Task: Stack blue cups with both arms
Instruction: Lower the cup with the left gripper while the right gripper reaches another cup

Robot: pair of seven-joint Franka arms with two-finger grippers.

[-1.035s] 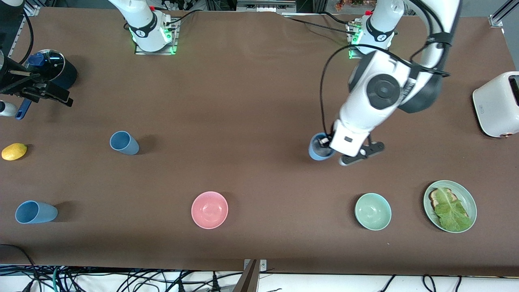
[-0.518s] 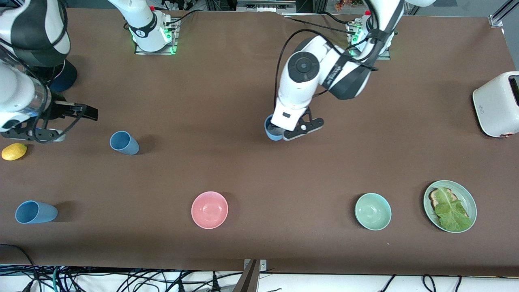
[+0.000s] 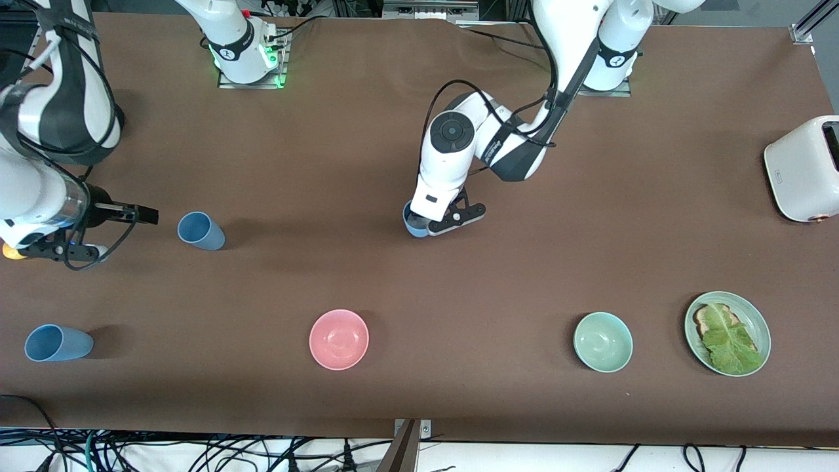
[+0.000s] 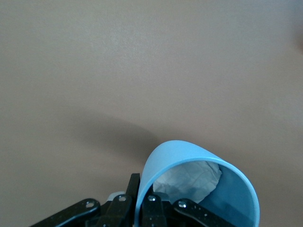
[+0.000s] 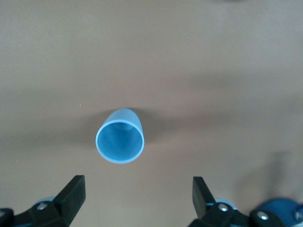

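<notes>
Brown cloth-covered table (image 3: 367,275), robot bases along one long edge, cables hanging at the edge nearest the front camera. Left gripper (image 3: 438,225): over the middle of the table, fingers clamped on the rim of a blue cup (image 3: 413,225), one finger inside the wall and one outside; the left wrist view shows that carried cup (image 4: 199,187) with crumpled white paper (image 4: 191,179) inside it. Right gripper (image 3: 141,214): at the right arm's end of the table, fingers spread wide and holding nothing, just beside a second blue cup (image 3: 200,231), which stands upright on the cloth between the two grippers and much closer to the right one; in the right wrist view this second cup (image 5: 120,137) sits ahead of the open fingertips, centred between them and clear of both. Third blue cup (image 3: 58,343): upright, nearer the front camera than the right gripper. Also on the table: pink bowl (image 3: 339,339), green bowl (image 3: 603,341), green plate (image 3: 759,321) with toast and lettuce, white toaster (image 3: 803,167).
</notes>
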